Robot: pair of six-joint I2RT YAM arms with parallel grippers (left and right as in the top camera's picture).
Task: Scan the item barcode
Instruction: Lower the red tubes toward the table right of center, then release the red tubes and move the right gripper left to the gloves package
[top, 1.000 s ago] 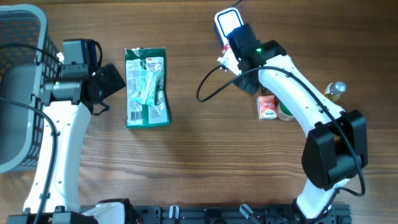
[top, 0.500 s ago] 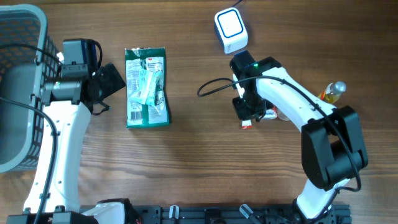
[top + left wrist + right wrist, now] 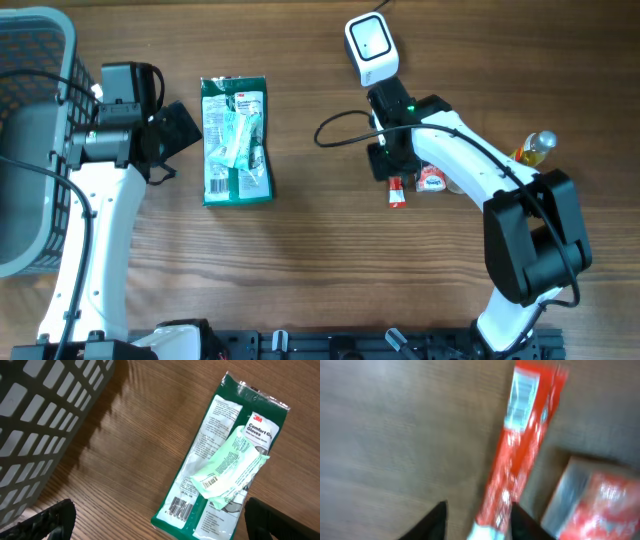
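The right gripper hangs low over the table with its jaws parted and gripping nothing. The near end of a red stick packet lies between the two fingertips. There is bare wood between it and one finger, while the other finger sits just beside its edge. From there the packet runs straight ahead of the jaws, flat on the wood. A small red box sits just off to one side of them. In the overhead view the white scanner stands beyond the gripper on the side away from the packet, near but apart.

The packet looks thin, light and limp, with a glossy skin, so it will likely flex and slide rather than lift cleanly. A pinch across the narrow width near the close end seems best. That would leave the pale panel at the far end uncovered; whether it carries the barcode is too blurred to tell.

The left gripper is spread wide and empty. A green pack of gloves lies ahead of its jaws, printed barcode facing up at the near corner, and a grey basket is off to the side.
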